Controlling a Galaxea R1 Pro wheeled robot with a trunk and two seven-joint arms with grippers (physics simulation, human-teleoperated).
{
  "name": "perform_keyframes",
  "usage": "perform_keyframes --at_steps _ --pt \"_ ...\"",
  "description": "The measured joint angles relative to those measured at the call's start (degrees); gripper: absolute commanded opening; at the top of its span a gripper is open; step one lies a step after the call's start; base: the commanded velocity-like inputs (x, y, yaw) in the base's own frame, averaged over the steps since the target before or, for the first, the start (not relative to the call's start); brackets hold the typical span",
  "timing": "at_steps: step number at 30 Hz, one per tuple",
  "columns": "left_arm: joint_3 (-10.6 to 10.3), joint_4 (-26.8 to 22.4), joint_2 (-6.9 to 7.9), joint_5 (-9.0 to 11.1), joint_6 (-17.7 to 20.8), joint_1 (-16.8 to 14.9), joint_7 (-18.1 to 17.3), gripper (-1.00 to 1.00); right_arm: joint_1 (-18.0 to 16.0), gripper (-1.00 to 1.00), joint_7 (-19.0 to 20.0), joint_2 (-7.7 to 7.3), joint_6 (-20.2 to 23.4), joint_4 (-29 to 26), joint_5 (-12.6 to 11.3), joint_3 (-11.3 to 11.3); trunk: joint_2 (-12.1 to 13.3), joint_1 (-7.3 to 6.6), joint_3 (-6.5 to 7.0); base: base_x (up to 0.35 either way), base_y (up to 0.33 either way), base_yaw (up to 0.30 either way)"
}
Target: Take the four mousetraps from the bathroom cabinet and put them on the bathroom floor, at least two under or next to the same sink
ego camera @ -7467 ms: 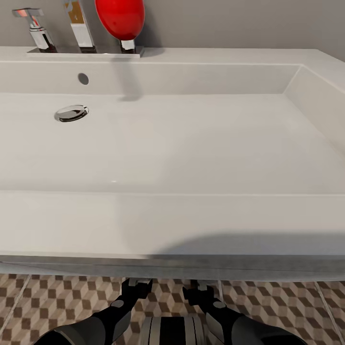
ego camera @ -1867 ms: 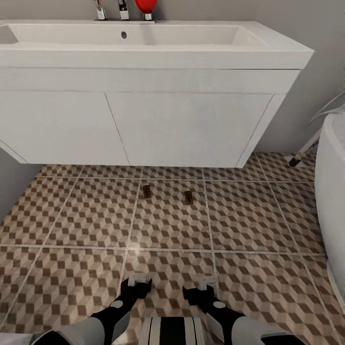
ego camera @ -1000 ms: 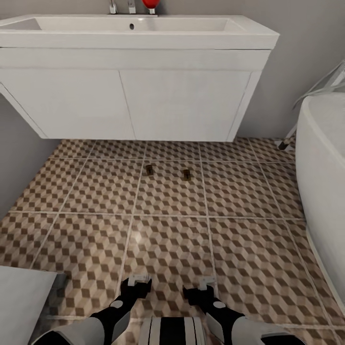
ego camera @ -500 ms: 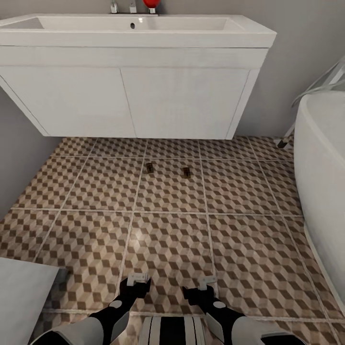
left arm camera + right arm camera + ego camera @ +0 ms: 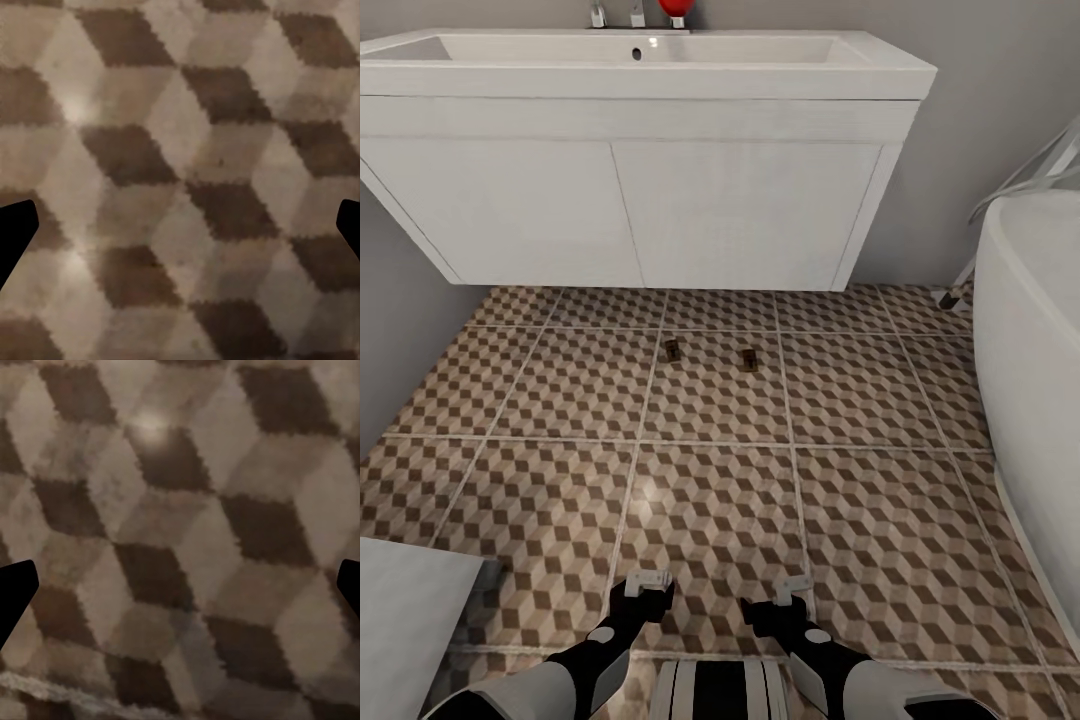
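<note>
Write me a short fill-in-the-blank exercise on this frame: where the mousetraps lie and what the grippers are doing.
1. ____ mousetraps, the left mousetrap and the right mousetrap, lie on the bathroom floor.
2. Both lie in front of the white ____, not by the bathtub.
3. The left gripper and right gripper hold ____.

Missing words: two; sink; nothing

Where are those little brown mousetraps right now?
In the head view, two mousetraps lie side by side on the bathroom floor, just in front of the white sink unit, left of the bathtub.
</note>
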Motion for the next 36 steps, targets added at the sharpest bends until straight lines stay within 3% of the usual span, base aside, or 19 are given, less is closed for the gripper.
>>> perform_keyframes --at_steps 36 --pt "0.0 0.0 0.00 0.0 0.0 0.0 0.0 1.00 0.0 1.00 0.0 0.00 0.0 -0.1 0.0 0.0 0.0 0.00 0.00 0.000 0.000 0.000"
